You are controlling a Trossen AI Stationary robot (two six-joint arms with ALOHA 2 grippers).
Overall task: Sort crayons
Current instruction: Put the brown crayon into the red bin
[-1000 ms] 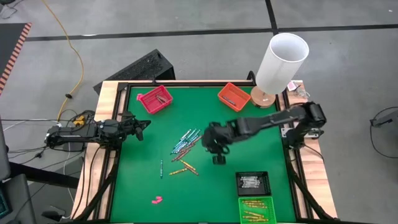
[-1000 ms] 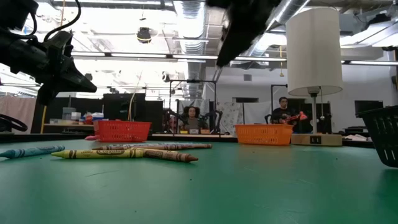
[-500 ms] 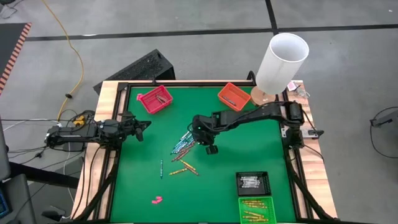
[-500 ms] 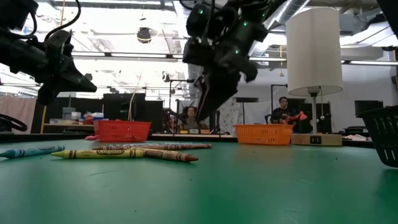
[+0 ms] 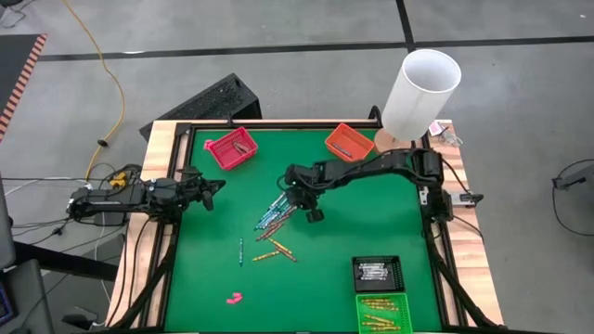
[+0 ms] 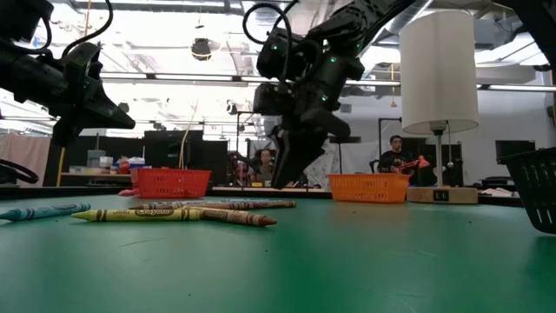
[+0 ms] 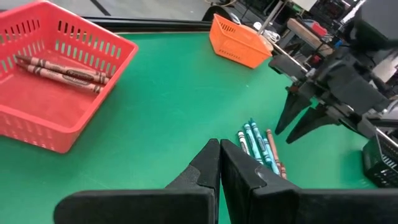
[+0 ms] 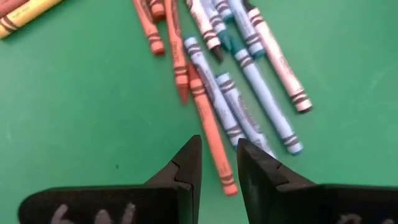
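Green table top, framed in black, under bright workshop lights — lamp at the far right corner, people seated well behind.

- Crayons: loose cluster near the table's middle, blue, reddish and pale sticks overlapping; a few yellow-orange ones just beside it, one teal stick apart to the left.
- Bins: red tray and orange tray at the far edge, black tray and green tray at the near right; all four visibly hold sticks.
- Pink lump: near edge, alone.
- Right gripper: hanging above the cluster's right end, tips down, jaws a narrow gap apart with nothing between them.
- Left gripper: parked at the left edge, jaws clenched together, empty.

Step in hand, as I read it — choosing one stick for pickup. Doing it well means straddling a single crayon across its width, preferably the reddish one lying under the tips, and descending straight so neighbours touching it are not dragged or pinched along. Closing near its middle should keep it level.
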